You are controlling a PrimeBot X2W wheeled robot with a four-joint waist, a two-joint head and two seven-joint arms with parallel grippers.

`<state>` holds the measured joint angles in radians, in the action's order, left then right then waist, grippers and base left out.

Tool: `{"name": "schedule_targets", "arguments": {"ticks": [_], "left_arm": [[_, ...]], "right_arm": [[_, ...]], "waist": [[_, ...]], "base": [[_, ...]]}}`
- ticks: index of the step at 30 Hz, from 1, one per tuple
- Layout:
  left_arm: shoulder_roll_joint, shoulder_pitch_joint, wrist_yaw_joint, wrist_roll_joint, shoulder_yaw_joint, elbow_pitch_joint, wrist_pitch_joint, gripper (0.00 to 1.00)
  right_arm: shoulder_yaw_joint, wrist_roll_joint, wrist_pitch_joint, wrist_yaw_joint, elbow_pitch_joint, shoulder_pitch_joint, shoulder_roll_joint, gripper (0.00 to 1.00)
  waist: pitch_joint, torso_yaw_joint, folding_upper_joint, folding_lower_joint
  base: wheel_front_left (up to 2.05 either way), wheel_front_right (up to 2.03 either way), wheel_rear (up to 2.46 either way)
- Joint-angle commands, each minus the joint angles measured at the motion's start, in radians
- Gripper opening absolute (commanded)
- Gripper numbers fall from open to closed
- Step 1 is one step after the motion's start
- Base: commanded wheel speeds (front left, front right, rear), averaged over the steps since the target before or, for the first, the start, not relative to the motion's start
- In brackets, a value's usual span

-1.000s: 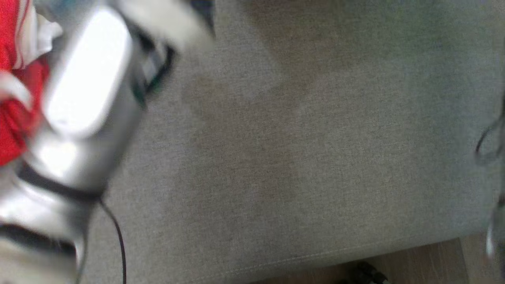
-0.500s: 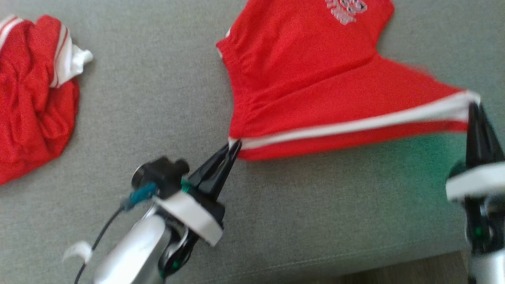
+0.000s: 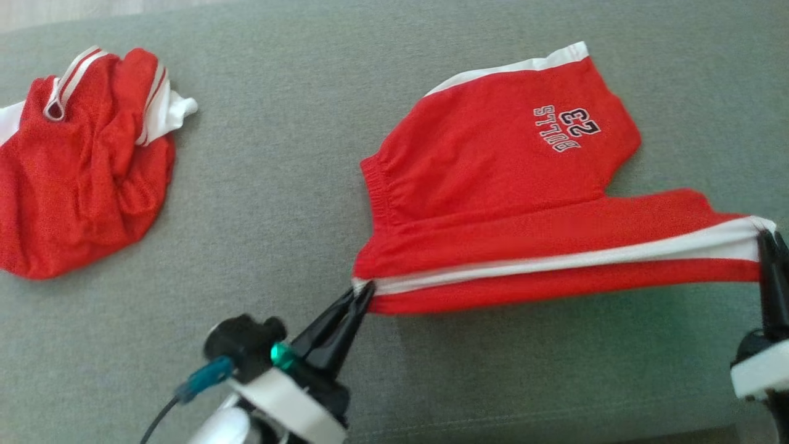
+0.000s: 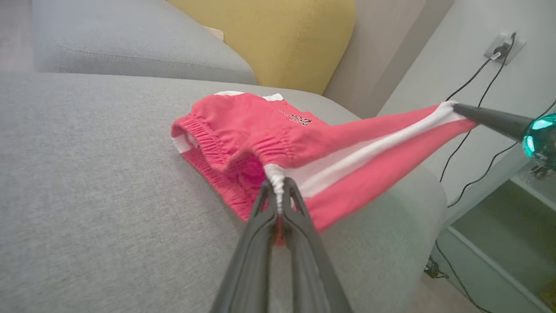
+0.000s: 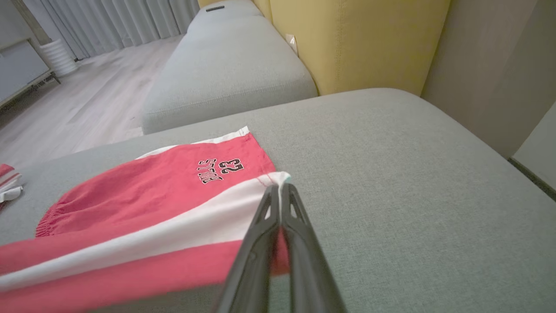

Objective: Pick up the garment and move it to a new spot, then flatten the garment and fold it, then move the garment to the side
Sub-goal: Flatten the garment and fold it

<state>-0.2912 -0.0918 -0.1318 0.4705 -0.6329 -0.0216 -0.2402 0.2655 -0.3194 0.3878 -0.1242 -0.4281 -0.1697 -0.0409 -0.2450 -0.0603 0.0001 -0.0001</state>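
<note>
The garment [image 3: 505,185] is a pair of red shorts with a white side stripe and a printed "23", lying on the grey cushion [image 3: 283,203]. My left gripper [image 3: 365,290] is shut on the waistband corner [image 4: 274,180]. My right gripper [image 3: 766,233] is shut on the hem corner at the white stripe [image 5: 280,180]. The near side edge is stretched taut between the two grippers and lifted a little off the cushion, while the far leg rests flat. In the left wrist view the right gripper's fingers [image 4: 491,119] hold the far end of the garment [image 4: 269,130].
A second red and white garment [image 3: 80,166] lies crumpled at the left of the cushion. A yellow backrest [image 5: 352,39] stands behind, and another grey seat [image 5: 230,69] lies beyond. The cushion's front edge [image 3: 493,419] is close to my grippers. Cables hang from a wall socket [image 4: 504,43].
The head camera has swung round, from a blurred view of my left arm to the cushion. Over the last half second the whole picture shifted down; both grippers keep hold of the shorts.
</note>
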Motion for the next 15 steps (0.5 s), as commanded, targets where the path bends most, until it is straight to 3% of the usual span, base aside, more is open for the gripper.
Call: {"name": "schedule_targets", "arguments": {"ticks": [1,6,9,15], "left_arm": [[0.005,-0.052,0.004,0.014,0.028,0.030,0.008,0.00],[0.108,-0.190,0.002,0.114,-0.003,-0.026,0.080,0.00],[0.164,-0.257,0.002,0.235,-0.007,-0.069,0.148,0.00],[0.198,-0.382,0.001,0.416,0.029,-0.135,0.225,0.00]], "right_arm": [[-0.013,0.005,0.017,-0.007,-0.034,0.048,-0.014,0.00],[-0.007,0.022,0.109,-0.007,0.060,0.188,-0.039,0.00],[-0.009,0.008,0.156,-0.007,0.125,0.275,-0.083,0.00],[-0.026,-0.038,0.254,-0.007,0.284,0.473,-0.167,0.00]], "waist": [[-0.004,0.006,-0.0001,0.0001],[-0.041,0.039,-0.0001,0.0001],[-0.062,0.053,-0.0001,0.0001],[-0.092,0.072,-0.0001,0.0001]], "base": [[0.00,0.00,0.00],[0.00,0.00,0.00],[0.00,0.00,0.00],[0.00,0.00,0.00]]}}
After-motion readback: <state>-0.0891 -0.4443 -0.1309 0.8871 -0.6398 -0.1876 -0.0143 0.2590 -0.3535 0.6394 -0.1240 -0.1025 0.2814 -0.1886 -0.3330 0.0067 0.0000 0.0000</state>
